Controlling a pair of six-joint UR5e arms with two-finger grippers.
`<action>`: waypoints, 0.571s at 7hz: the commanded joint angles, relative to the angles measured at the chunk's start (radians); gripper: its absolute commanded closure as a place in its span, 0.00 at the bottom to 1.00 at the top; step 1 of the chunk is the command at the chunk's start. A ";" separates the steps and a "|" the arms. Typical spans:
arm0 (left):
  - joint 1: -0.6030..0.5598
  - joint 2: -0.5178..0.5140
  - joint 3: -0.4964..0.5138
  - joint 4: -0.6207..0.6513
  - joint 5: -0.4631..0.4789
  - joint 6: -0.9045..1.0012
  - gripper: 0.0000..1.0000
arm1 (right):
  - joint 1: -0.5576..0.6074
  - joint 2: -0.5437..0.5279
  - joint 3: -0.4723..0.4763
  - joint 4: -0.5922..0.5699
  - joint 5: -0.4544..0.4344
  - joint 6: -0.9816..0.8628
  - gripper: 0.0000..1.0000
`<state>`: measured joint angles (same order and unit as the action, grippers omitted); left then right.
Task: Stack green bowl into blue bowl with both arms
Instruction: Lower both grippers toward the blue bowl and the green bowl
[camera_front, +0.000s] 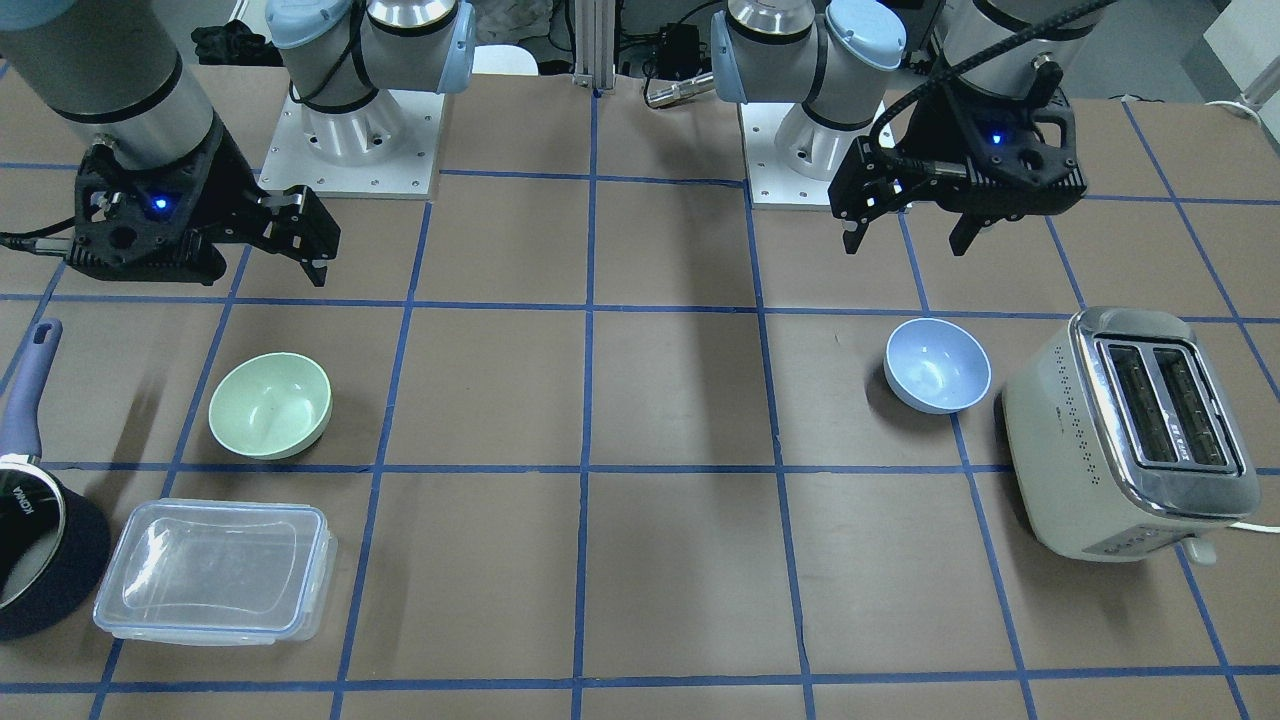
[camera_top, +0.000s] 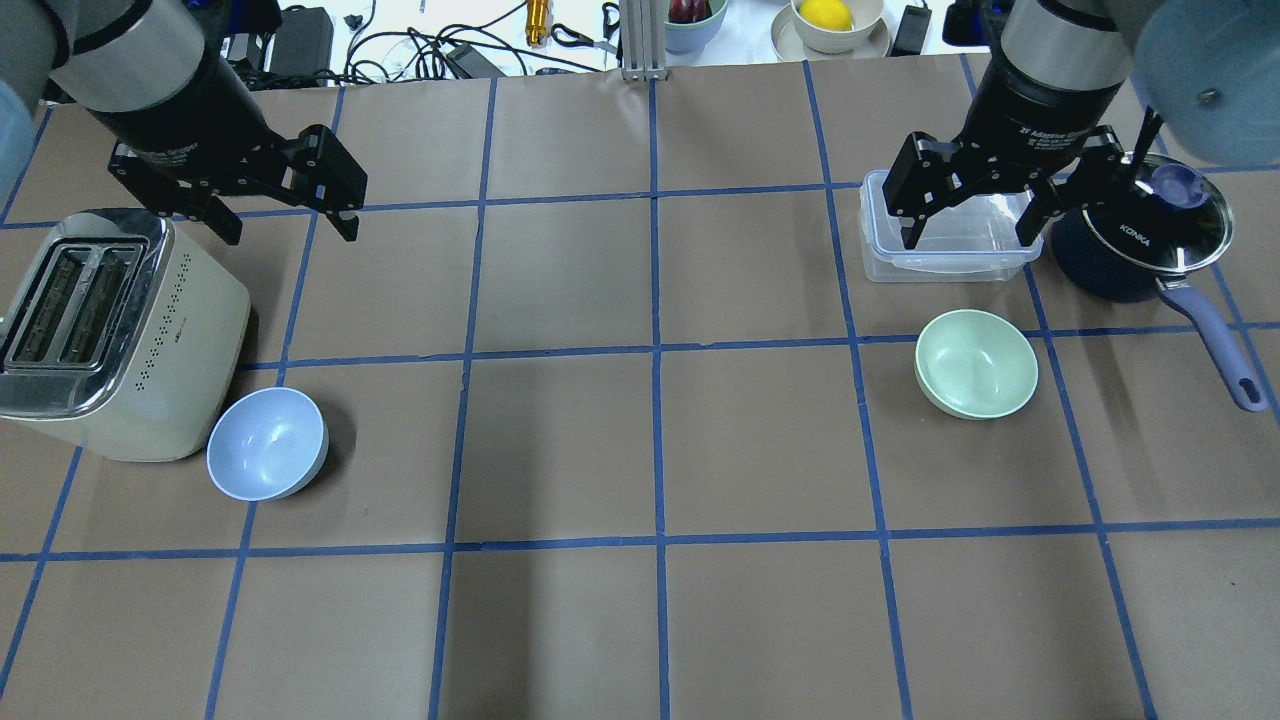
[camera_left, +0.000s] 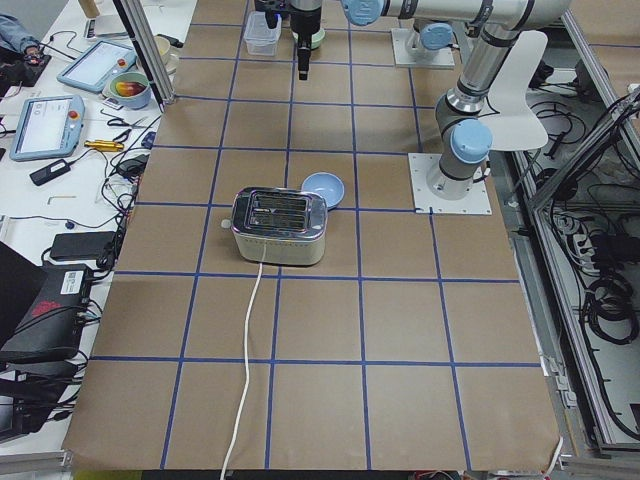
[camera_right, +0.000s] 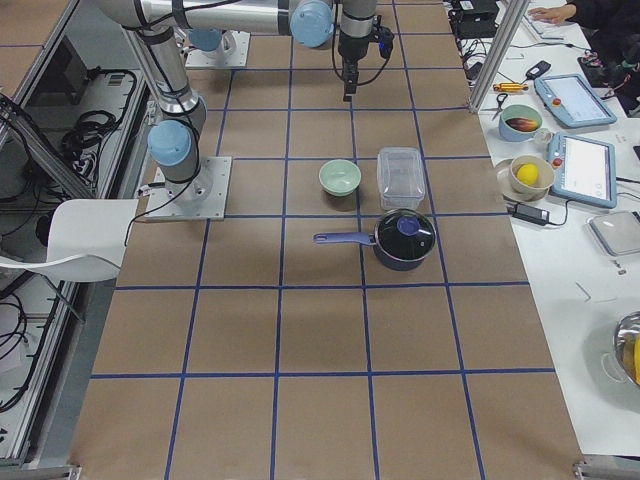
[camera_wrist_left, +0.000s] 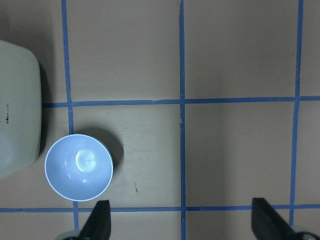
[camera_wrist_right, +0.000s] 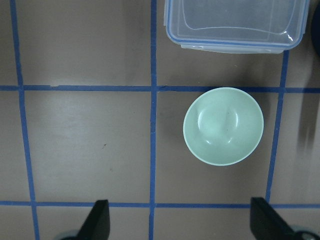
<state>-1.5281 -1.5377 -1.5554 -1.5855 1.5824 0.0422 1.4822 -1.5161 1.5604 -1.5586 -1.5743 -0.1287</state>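
The green bowl (camera_top: 977, 363) sits upright and empty on the table's right side; it also shows in the front view (camera_front: 270, 405) and the right wrist view (camera_wrist_right: 223, 125). The blue bowl (camera_top: 267, 443) sits upright and empty on the left, beside the toaster; it also shows in the front view (camera_front: 937, 365) and the left wrist view (camera_wrist_left: 79, 166). My left gripper (camera_top: 288, 225) hangs open and empty high above the table, apart from the blue bowl. My right gripper (camera_top: 968, 225) hangs open and empty high above the table, apart from the green bowl.
A cream toaster (camera_top: 105, 335) stands right next to the blue bowl. A clear rectangular container (camera_top: 948, 250) and a dark blue saucepan (camera_top: 1145, 240) with a lid and long handle stand just beyond the green bowl. Brown table with blue tape grid.
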 joint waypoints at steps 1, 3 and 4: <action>-0.003 0.002 0.000 -0.004 -0.009 -0.004 0.00 | -0.167 0.072 0.022 -0.050 0.007 -0.138 0.00; 0.026 -0.002 -0.015 -0.007 0.001 0.013 0.00 | -0.258 0.146 0.192 -0.350 0.008 -0.181 0.00; 0.078 -0.001 -0.100 0.001 0.001 0.054 0.00 | -0.267 0.171 0.316 -0.527 0.011 -0.212 0.00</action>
<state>-1.4965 -1.5389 -1.5849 -1.5866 1.5799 0.0622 1.2459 -1.3801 1.7370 -1.8773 -1.5682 -0.3023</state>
